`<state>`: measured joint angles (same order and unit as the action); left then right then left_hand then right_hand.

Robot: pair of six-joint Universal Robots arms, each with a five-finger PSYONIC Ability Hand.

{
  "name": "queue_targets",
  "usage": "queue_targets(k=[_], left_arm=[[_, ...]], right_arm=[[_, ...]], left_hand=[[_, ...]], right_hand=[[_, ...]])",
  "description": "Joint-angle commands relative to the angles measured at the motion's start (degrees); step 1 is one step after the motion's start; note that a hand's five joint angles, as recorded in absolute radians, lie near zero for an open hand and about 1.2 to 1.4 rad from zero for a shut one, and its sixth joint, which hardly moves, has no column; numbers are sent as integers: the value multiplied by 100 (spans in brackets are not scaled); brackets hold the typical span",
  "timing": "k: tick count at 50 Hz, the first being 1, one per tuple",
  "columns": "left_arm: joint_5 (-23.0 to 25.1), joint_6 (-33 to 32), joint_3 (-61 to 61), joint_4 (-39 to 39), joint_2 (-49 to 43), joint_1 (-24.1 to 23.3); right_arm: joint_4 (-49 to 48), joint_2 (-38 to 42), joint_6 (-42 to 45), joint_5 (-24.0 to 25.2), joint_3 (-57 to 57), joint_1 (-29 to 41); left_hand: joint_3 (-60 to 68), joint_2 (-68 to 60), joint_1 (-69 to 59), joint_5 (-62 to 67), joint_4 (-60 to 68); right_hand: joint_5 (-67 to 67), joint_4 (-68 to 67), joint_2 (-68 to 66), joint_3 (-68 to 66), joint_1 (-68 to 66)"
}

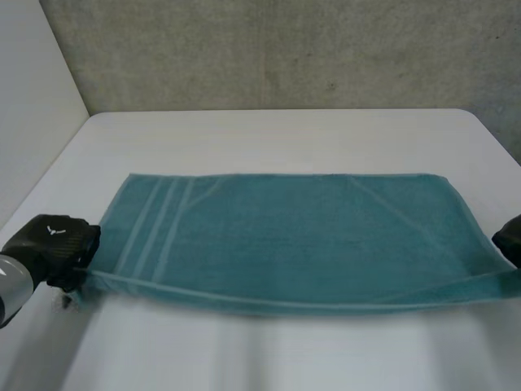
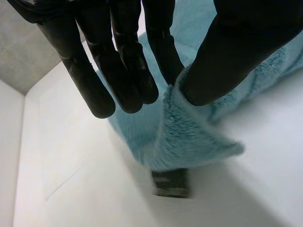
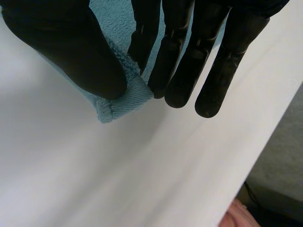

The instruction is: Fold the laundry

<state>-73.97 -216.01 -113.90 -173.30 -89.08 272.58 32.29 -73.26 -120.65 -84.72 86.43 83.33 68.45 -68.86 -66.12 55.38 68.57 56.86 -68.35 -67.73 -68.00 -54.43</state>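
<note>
Nearest us, our left hand point(image 1: 50, 244) and right hand point(image 1: 510, 238) each pinch a near corner of the teal towel point(image 1: 309, 236) between thumb and fingers point(image 3: 142, 33), its near edge raised off the desk point(image 1: 277, 134). First fold, we judge; next, carry both corners evenly to the far edge.

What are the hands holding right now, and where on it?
The teal towel: left hand pinches its near left corner, right hand its near right corner.
</note>
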Motion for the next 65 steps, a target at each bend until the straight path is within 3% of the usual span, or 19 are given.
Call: queue_targets(k=[1,10,18,25,33,34,36,37,38,40,44,48,49,53,56,65], left_arm=[[419,33,542,-676,-476,24],[77,86,2518,-2242,-2628,-802],[-547,60,4347,-2322,-4273,-1031],[-531,51,5035,-2375,-4943,-1101],[-504,42,5352,-2735,-5339,-1198],[-469,59,5326,-2866,-5356,-1224],[-417,59,5282,-3007,-5348,-1251],[-364,51,5238,-3078,-5339,-1268],[-242,51,5124,-3235,-5304,-1312],[-101,42,5027,-3403,-5260,-1356],[146,42,4790,-3824,-4980,-1418],[208,51,4605,-3940,-4620,-1453],[216,59,4500,-3922,-4444,-1462],[216,68,4158,-3861,-3943,-1479],[216,77,3946,-3799,-3617,-1479],[225,103,2822,-3282,-2317,-1356]], right_arm=[[-433,285,-196,61,-433,52],[-1172,1867,-1549,0,-2014,438],[-1804,2852,-1910,-395,-3192,833],[-2261,3642,-1901,-905,-4114,1088],[-2438,4267,-1927,-1046,-4880,1282],[-2438,4303,-1936,-1064,-4916,1308],[-2438,4321,-1936,-1151,-4925,1361],[-2420,4312,-1954,-1273,-4925,1405],[-2420,4312,-1971,-1336,-4925,1423],[-2420,4303,-2050,-1459,-4899,1467],[-2350,4006,-2428,-1547,-4627,1502],[-2359,3101,-2946,-1468,-3995,1572],[-2533,2359,-3347,-1303,-3384,1520],[-3042,1301,-3728,-741,-2520,1502],[-3289,659,-3782,-458,-2053,1493],[-3291,-381,-3756,-282,-1252,1116]], left_hand=[[1155,-1114,-1388,1462,1143],[1155,-1114,-1388,1462,1143],[1155,-1114,-1388,1462,1143],[1155,-1114,-1388,1462,1143],[1155,-1114,-1388,1462,1143],[1155,-1114,-1388,1462,1143],[-2139,2180,1906,-1832,-2150],[-3538,3579,3305,-3231,-3550],[-4568,4609,4335,-4261,-4580],[-5231,5272,4998,-4924,-5243],[-5689,5730,5456,-5382,-5701],[-5689,5730,5456,-5382,-5701],[-5672,5713,5439,-5365,-5684],[-5672,5713,5439,-5365,-5684],[-5672,5713,5439,-5365,-5684],[-5672,5713,5439,-5365,-5684]], right_hand=[[1314,-1165,-1227,-1200,-2557],[1314,-1165,-1227,-1200,-2557],[1314,-1165,-1227,-1200,-2557],[1314,-1165,-1227,-1200,-2557],[1314,-1165,-1227,-1200,-2557],[-146,295,232,259,-1098],[-4863,5012,4950,4977,3620],[-5686,5835,5773,5800,4443],[-5686,5835,5773,5800,4443],[-5686,5835,5773,5800,4443],[-5686,5835,5773,5800,4443],[-5686,5835,5773,5800,4443],[-5686,5835,5773,5800,4443],[-5686,5835,5773,5800,4443],[-5686,5835,5773,5800,4443],[-5686,5835,5773,5800,4443]])
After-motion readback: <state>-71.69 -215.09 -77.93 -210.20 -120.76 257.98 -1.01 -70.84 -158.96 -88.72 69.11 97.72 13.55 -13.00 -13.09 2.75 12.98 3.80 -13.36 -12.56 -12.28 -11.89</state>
